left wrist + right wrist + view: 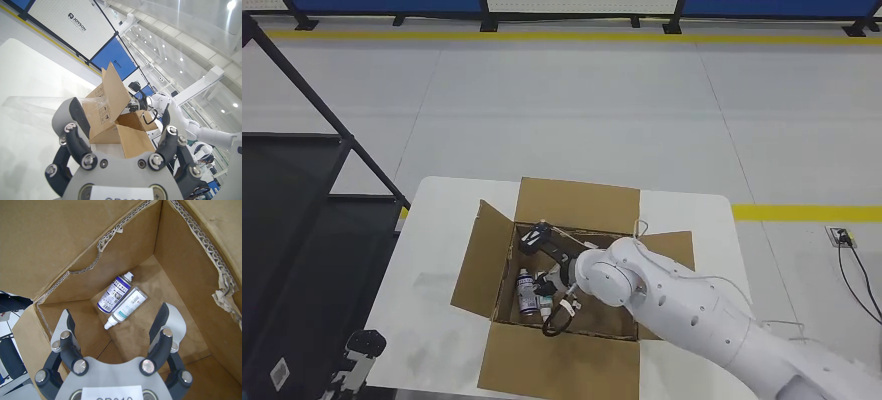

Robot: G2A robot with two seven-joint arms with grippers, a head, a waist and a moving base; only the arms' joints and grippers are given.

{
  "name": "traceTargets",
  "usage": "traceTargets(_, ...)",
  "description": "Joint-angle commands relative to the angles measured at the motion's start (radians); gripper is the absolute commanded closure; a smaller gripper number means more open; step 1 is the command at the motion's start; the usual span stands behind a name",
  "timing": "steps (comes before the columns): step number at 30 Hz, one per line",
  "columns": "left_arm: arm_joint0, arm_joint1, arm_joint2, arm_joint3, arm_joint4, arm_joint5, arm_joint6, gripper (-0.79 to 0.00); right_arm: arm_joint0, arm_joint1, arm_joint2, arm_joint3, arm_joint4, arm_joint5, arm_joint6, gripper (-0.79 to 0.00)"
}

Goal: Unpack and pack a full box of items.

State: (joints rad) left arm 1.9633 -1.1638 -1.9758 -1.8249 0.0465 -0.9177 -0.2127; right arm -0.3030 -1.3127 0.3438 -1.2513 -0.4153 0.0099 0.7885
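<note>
Your right arm point(642, 285) is hanging down into the open cardboard box point(577, 203), its jaws spread wide and gripping nothing. Below them, a blue spray can point(115, 292) and a white bottle point(128, 307) are lying side by side, touching, on the box floor. Your left arm point(121, 170) is sitting outside the box over the worktop point(442, 270), jaws released too.

Right arm point(692, 310): white, rounded shell; black cable point(148, 123) loop at wrist.
Right gripper point(116, 310): grey plate point(113, 370), black links point(70, 353), silver screws point(80, 364) (dark pads point(157, 321)).
</note>
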Motion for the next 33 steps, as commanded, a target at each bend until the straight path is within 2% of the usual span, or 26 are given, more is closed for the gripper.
traceTargets(1,0.004,-0.001,-0.003,-0.003,0.001,-0.005,0.002,-0.785,-0.003,-0.017,-0.004,0.023,0.012,0.035,0.01,-0.785)
traceTargets(9,0.031,-0.006,-0.014,-0.012,-0.002,-0.026,0.019,-0.785,0.012,-0.114,-0.053,0.161,-0.013,0.196,0.053,-0.785)
traceTargets(25,0.035,-0.019,0.006,-0.033,0.054,-0.009,0.05,-0.785,0.027,-0.321,-0.108,0.487,-0.036,0.218,0.042,-0.77)
traceTargets(27,0.035,-0.02,0.006,-0.034,0.058,-0.006,0.052,-0.785,0.028,-0.341,-0.111,0.517,-0.044,0.213,0.045,-0.64)
traceTargets(28,0.035,-0.021,0.006,-0.034,0.059,-0.006,0.053,-0.785,0.029,-0.351,-0.113,0.531,-0.049,0.213,0.044,-0.413)
traceTargets(31,0.034,-0.022,0.006,-0.035,0.065,-0.007,0.055,-0.785,0.03,-0.378,-0.111,0.569,-0.055,0.206,0.041,-0.2)
traceTargets(32,0.034,-0.022,0.006,-0.035,0.066,-0.007,0.055,-0.785,0.03,-0.386,-0.109,0.582,-0.057,0.202,0.038,-0.031)
traceTargets(33,0.034,-0.023,0.006,-0.036,0.066,-0.007,0.056,-0.785,0.03,-0.393,-0.107,0.594,-0.059,0.2,0.035,0.0)
